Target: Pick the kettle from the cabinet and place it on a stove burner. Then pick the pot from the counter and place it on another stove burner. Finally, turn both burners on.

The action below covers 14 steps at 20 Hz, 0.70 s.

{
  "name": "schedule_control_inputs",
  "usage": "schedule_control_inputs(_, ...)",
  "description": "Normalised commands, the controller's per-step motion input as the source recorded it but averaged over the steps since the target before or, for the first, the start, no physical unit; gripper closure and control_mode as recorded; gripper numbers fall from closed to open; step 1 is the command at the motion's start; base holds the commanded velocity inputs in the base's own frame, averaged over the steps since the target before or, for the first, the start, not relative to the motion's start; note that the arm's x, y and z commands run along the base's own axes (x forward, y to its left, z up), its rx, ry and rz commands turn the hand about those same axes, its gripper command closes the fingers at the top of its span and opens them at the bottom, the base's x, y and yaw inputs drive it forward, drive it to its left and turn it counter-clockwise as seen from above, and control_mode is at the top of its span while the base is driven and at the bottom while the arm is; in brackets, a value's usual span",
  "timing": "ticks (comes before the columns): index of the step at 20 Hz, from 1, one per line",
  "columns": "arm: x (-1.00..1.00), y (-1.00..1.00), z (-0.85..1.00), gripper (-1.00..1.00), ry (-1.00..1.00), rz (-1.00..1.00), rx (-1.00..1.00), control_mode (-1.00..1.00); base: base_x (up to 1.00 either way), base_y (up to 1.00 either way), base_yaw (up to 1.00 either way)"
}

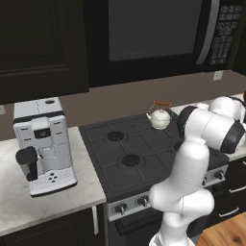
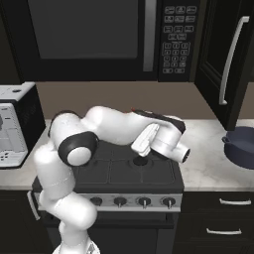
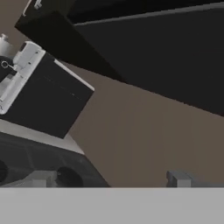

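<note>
At the left of the left base view a white coffee machine (image 1: 42, 144) stands on the marbled table (image 1: 29, 206), just beside the black stove (image 1: 139, 156). In the middle of that frame two round burners (image 1: 115, 136) lie bare, and a row of small knobs (image 1: 120, 208) runs along the stove's front edge. Right of centre, at the back of the stove, the cream kettle (image 1: 160, 116) sits upright with its orange-topped handle arched over it, apart from my arm, which rises at the lower right. Above, the microwave (image 1: 158, 33) fills the upper middle of the frame. In the right base view the tall black cabinet (image 2: 225, 59) with its long silver handle stands at the upper right, and the dark blue pot (image 2: 241, 147) rests on the table at the right edge, well apart from the stove. My fingers (image 3: 178, 178) stand wide open at the bottom of the hand view, holding nothing.
</note>
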Motion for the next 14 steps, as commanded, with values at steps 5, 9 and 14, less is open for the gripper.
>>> schedule_control_inputs(5, -0.54, 0.3, 0.3, -1.0, -0.11, 0.0, -0.11, -1.0, 0.0, 0.0, 0.0)
schedule_control_inputs(9, -0.52, 0.28, 0.26, -1.0, -0.11, 0.0, -0.12, -1.0, 0.0, 0.0, 0.0)
schedule_control_inputs(14, -0.45, 0.33, 0.24, -1.0, -0.1, -0.08, -0.12, -1.0, 0.0, 0.0, 0.0)
